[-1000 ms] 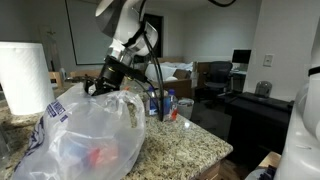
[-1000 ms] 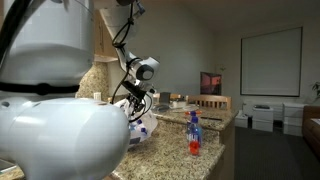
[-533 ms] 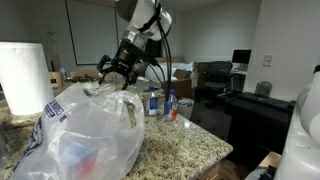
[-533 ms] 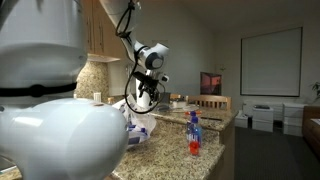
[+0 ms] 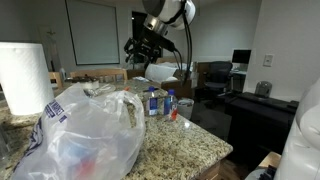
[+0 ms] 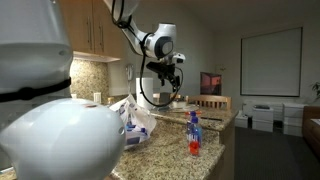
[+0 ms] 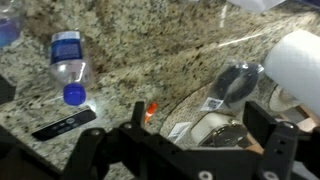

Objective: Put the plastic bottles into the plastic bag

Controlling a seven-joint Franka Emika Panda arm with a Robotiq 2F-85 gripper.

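High above the counter (image 5: 195, 148), with the pincer (image 5: 143, 48) spread fully wide and gripping nothing. Below it in both exterior views, the bag (image 5: 85, 135) slumped on the stone, beside a paper roll (image 5: 22, 78). Just past the bag, upright bottles (image 5: 155, 100) in a cluster, one red-orange (image 6: 194, 146), all well apart from the pincer. In the wrist view, a bottle (image 7: 68, 65) standing upright, blue cap near a dark flat item (image 7: 62, 124).

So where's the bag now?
In an exterior view the plastic bag sits on the granite counter, picture-right of the paper towel roll, bottles standing beyond it.
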